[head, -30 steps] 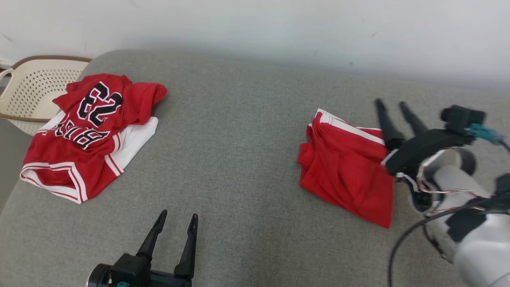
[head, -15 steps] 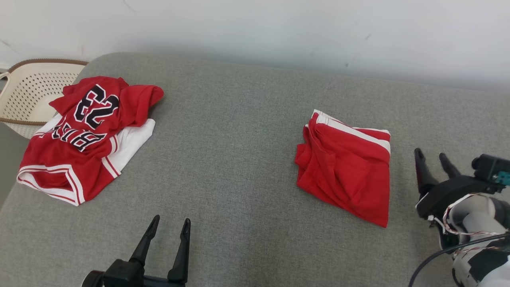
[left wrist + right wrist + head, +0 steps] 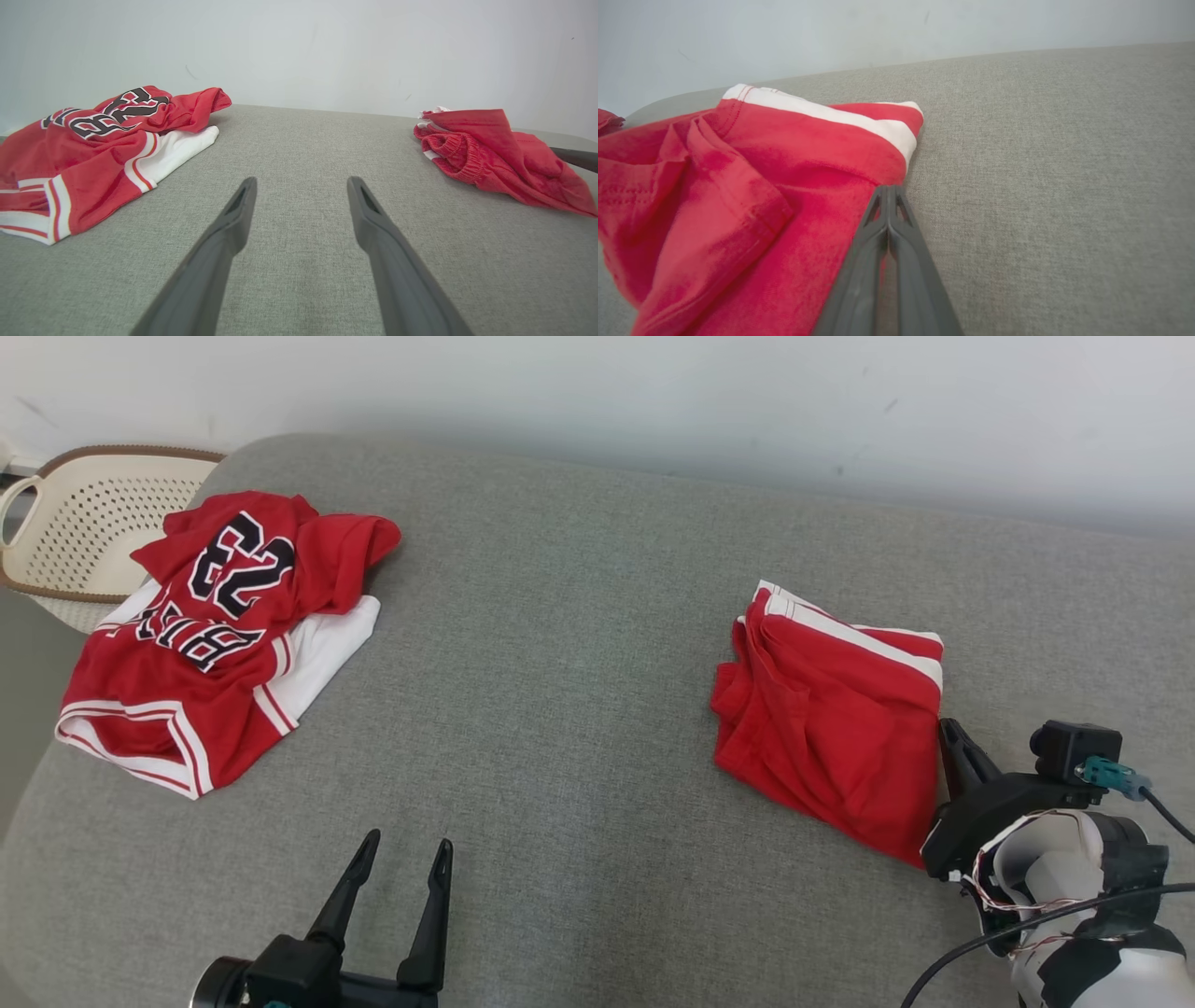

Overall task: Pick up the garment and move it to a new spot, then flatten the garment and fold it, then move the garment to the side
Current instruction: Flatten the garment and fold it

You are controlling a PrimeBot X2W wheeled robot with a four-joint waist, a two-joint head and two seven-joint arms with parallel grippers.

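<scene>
Red garment: folded shorts (image 3: 831, 719) with a white band, lying right of centre in the head view on the grey padded surface (image 3: 560, 709).
Done so far: it looks already flattened and folded into a compact packet.
Left to do: probably the last step, shifting it to the side.
Right claw (image 3: 887, 192): fingers pressed together, tips at the packet's right edge just below the white band. Whether any cloth is caught between them cannot be told.
Left claw (image 3: 408, 842): spread, empty, low at lower left of centre, well apart from both piles.
Other things: a red jersey (image 3: 215, 635) numbered 23 over a white garment (image 3: 327, 644) at upper left, with a perforated cream basket (image 3: 84, 523) beyond.
In the way: nothing between the packet and the right side. A grip on one layer could unfold it.
</scene>
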